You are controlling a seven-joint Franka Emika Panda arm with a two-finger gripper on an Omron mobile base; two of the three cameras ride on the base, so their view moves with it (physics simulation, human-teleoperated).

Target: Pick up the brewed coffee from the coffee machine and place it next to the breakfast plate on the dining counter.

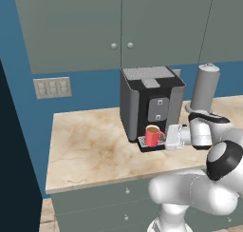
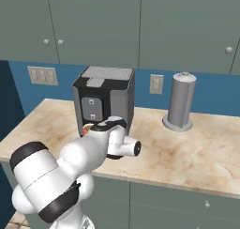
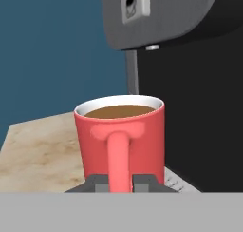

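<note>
A kitchen: grey-green wall cupboards (image 1: 118,26) hang above the claw (image 1: 167,138), a marbled desk (image 1: 90,145) with drawers (image 1: 99,205) lies beneath it, and a coffee machine (image 1: 151,100) stands just beyond it against a blue wall (image 1: 90,91).

mug (image 2: 88,127) mostly hidden behind arm only in right base view

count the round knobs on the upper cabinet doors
3 across both base views: two knobs close together above the coffee machine, at and, and one far right. Others may sit outside the frame.
</note>
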